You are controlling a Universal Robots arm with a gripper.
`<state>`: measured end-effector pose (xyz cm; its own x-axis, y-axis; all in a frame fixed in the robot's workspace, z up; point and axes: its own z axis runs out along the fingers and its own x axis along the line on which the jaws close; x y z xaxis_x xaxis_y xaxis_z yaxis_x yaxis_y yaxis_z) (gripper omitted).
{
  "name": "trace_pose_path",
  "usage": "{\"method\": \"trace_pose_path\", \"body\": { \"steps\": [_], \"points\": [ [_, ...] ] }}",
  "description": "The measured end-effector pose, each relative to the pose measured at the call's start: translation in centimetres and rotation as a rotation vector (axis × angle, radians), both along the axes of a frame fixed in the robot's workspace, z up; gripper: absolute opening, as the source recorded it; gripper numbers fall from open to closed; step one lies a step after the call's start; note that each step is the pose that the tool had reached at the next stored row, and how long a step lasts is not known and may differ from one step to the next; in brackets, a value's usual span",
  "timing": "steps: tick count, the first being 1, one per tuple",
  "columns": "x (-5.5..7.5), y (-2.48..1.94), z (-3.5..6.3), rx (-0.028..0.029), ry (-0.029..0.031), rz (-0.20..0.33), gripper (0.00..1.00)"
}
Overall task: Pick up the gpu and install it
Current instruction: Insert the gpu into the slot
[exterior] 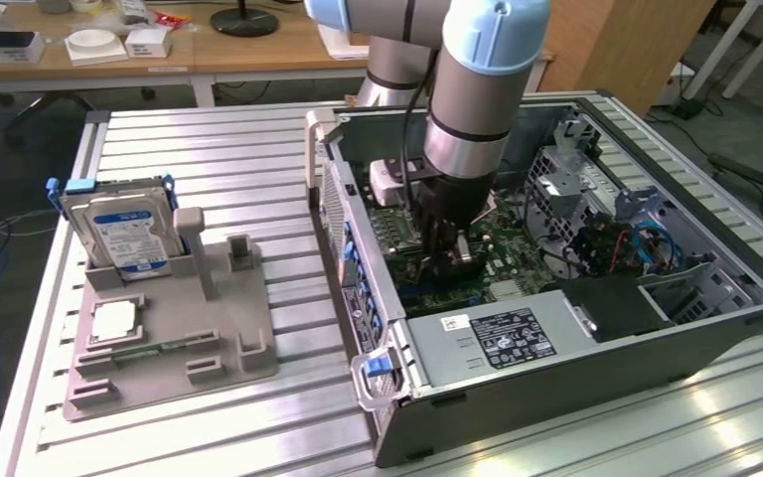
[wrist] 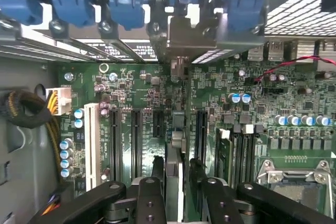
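The gpu (wrist: pixel 176 129) stands on edge in a motherboard slot, seen from above as a thin dark card. Its silvery bracket (wrist: pixel 184 35) sits against the case's rear wall, under the blue slot clips (wrist: pixel 79 3). My gripper (wrist: pixel 177 163) straddles the card's upper edge with a finger (wrist: pixel 157 169) on each side and narrow gaps to the card, so it is open. In the exterior view the arm reaches straight down into the open computer case (exterior: pixel 699 338), and the gripper (exterior: pixel 445 260) is low over the motherboard (exterior: pixel 515 253).
A grey fixture tray (exterior: pixel 210 363) at the exterior view's left holds a hard drive (exterior: pixel 116 229), a processor chip (exterior: pixel 114 323) and a green memory stick (exterior: pixel 170 347). Inside the case are the power supply (exterior: pixel 508 338), cables (exterior: pixel 620 243), memory slots (wrist: pixel 236 150) and a processor socket (wrist: pixel 296 182).
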<state>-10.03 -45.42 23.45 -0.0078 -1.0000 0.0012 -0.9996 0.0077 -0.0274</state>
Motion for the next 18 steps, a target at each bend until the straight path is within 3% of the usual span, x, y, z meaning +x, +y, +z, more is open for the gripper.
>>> {"method": "trace_pose_path", "body": {
  "steps": [8, 14, 18],
  "points": [
    [0.0, 0.00, 1.91, 0.0000, -0.0008, 0.000, 0.33],
    [0.0, 0.00, 3.87, -0.0001, -0.0021, 0.000, 0.33],
    [0.0, 0.01, 3.93, 0.0001, -0.0024, 0.000, 0.32]
  ]
}}
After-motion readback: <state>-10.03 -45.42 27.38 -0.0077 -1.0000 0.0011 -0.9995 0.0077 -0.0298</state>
